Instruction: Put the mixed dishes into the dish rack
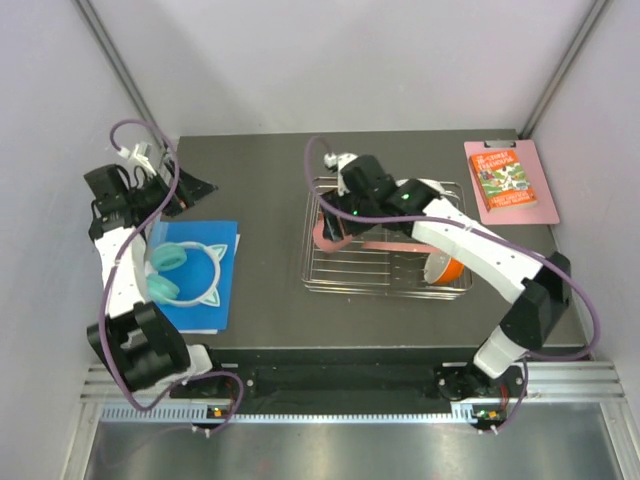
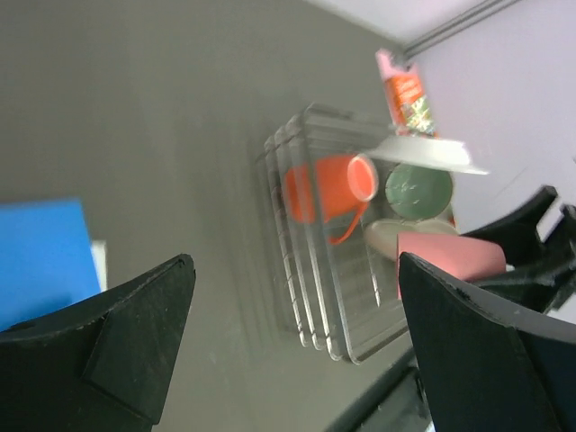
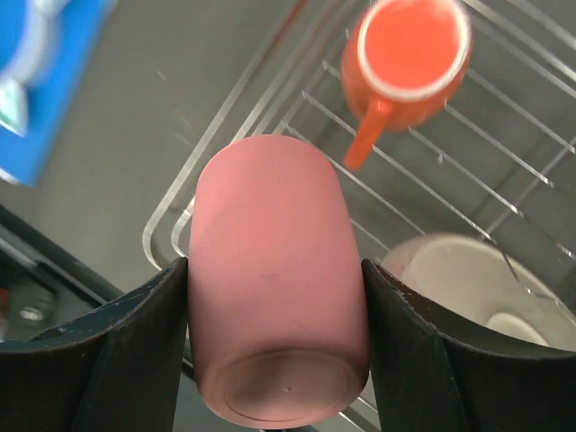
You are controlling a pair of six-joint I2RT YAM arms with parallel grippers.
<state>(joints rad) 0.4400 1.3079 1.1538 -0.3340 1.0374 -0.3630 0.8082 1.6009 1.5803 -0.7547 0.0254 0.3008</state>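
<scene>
Entry, near to far. The right gripper (image 3: 274,301) is carrying the smooth pink cup (image 3: 270,216); its jaws are pressing the cup's two sides, base toward the wrist camera and mouth facing down. I am hovering it over the left side of the chrome wire dish rack (image 1: 385,291), right at the raised rim.

Risk, as I judge it: releasing here could land the mouth half on the rim, so the cup tips out onto the dark grey surface (image 1: 260,180). A skewed descent could also catch a wire and twist the cup in the grip.

In the way: the orange cup with a handle (image 3: 409,45) is lying just beyond, handle pointing toward my cup, and a pale dish I cannot identify is sitting to its right. Farther in the rack are a mint-green bowl (image 2: 418,189) and a pale grey-white plate (image 2: 427,151), so free slots are looking few.

The left gripper (image 2: 295,270) is waiting well apart at the far left, jaws spread wide on nothing. The teal cat-ear headphones (image 1: 166,258) are resting on the blue flat book (image 1: 225,250), and a pink clipboard (image 1: 510,180) is sitting at the far right.
</scene>
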